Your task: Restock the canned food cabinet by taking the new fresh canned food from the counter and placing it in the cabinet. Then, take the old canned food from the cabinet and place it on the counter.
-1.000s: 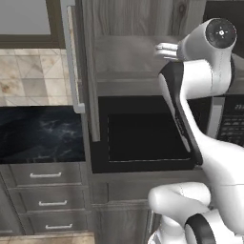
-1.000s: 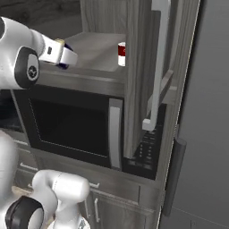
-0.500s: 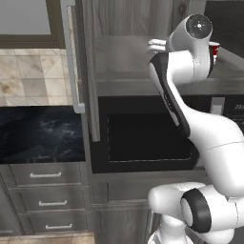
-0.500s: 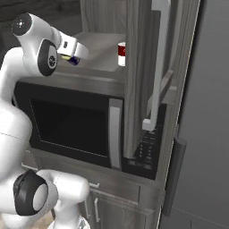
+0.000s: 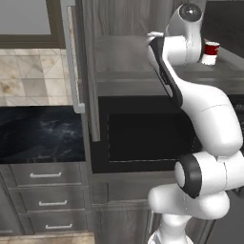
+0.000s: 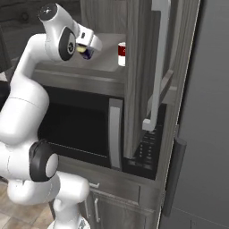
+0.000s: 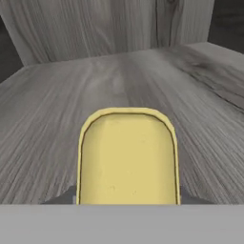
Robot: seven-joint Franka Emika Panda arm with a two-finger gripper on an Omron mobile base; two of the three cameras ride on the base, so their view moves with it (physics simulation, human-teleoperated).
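Gripper (image 6: 87,50) was closed on the new can (image 6: 86,52), whose yellow lid and blue-purple side showed at the end of the hand in the right base view, raised to the level of the cabinet shelf (image 6: 105,62). In the hand view the yellow lid (image 7: 127,157) sat right at the bottom, between the fingers, with the grey wood-grain floor of the cabinet (image 7: 57,119) stretching away ahead of it to the back wall. The can was held over the front part of that shelf; whether it touched the wood could not be told. The old can (image 6: 121,54), white-lidded with a white body and dark red band, stood upright on the same shelf, near its front edge and off to the arm's right, apart from the gripper; it also showed in the left base view (image 5: 210,52) just past the arm's upper joint. The cabinet door (image 6: 147,71) stood swung open with its long silver handle (image 6: 157,67) facing out. A black microwave (image 6: 80,129) sat below the shelf. Black counter (image 5: 40,136) lay lower and to the left, above grey drawers (image 5: 45,190).
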